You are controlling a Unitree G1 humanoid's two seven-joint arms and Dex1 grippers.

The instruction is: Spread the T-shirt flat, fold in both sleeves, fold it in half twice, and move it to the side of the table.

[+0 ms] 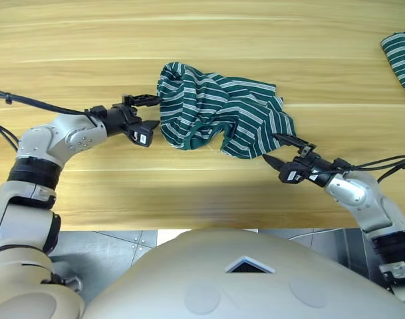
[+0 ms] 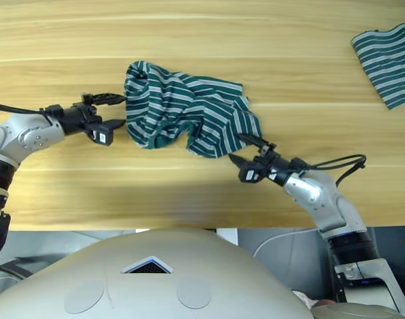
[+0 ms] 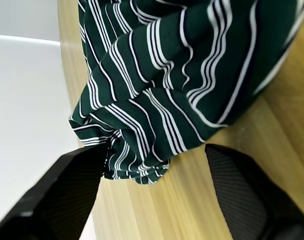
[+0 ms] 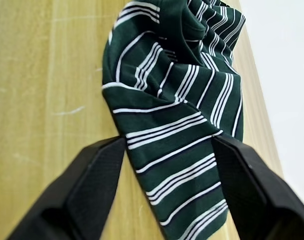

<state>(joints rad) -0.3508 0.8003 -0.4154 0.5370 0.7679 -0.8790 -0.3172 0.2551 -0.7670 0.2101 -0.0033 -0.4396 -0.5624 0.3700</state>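
Slanting between left hand [image 1: 154,111] and right hand [image 1: 272,147], bunched T-shirt [image 1: 215,109]

I find the T-shirt [image 1: 215,113] central on the worktop [image 1: 189,40], left pincer [image 1: 152,113] at its left edge, right pincer [image 1: 274,147] at its near-right corner, second cloth [image 1: 402,60] far right.

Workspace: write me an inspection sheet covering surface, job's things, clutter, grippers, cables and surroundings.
Surface: wooden table, light grain, no spills seen.
Job's things: green striped T-shirt, crumpled in a heap mid-table, not spread.
Clutter: another striped cloth, lying flat at the far right.
Grippers: left gripper open at the heap's left edge; right gripper open at its near right corner, cloth between the fingers.
Cables: black cables along the left arm; a loop off the right forearm.
Surroundings: grey floor below the near table edge.
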